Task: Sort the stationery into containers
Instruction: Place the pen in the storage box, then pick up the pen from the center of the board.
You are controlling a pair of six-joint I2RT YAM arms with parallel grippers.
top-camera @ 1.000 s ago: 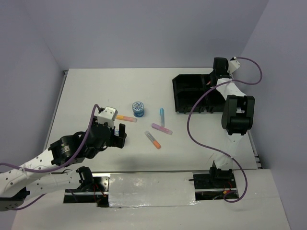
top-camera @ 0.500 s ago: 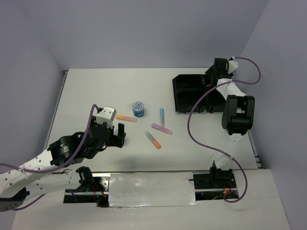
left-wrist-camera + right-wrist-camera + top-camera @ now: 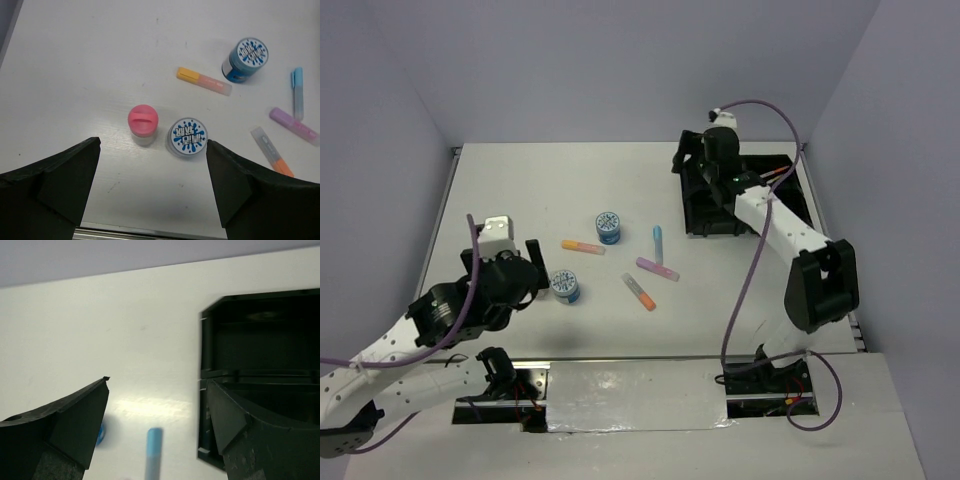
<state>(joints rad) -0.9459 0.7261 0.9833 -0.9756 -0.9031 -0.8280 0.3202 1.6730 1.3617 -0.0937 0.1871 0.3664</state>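
Note:
My left gripper (image 3: 152,142) (image 3: 510,262) hangs open above a pink-capped bottle (image 3: 143,121) and a blue tub (image 3: 188,137) (image 3: 565,287), holding nothing. Farther off lie a second blue tub (image 3: 245,59) (image 3: 608,227), a yellow-orange pen (image 3: 202,81) (image 3: 583,246), a light blue pen (image 3: 298,92) (image 3: 658,240), a purple pen (image 3: 294,126) (image 3: 657,268) and an orange pen (image 3: 272,157) (image 3: 640,292). My right gripper (image 3: 158,382) (image 3: 688,162) is open and empty over the left far corner of the black tray (image 3: 205,355) (image 3: 692,200). Another orange pen (image 3: 775,175) lies in the tray's far part.
The table's left edge (image 3: 445,215) runs close beside the left arm. Purple walls close in at the back and both sides. The right arm's purple cable (image 3: 745,270) hangs over the table next to the tray.
The right gripper opened and swung from the tray's far right corner to its far left corner, leaving an orange pen in the tray. The left arm drew back left, uncovering a blue tub.

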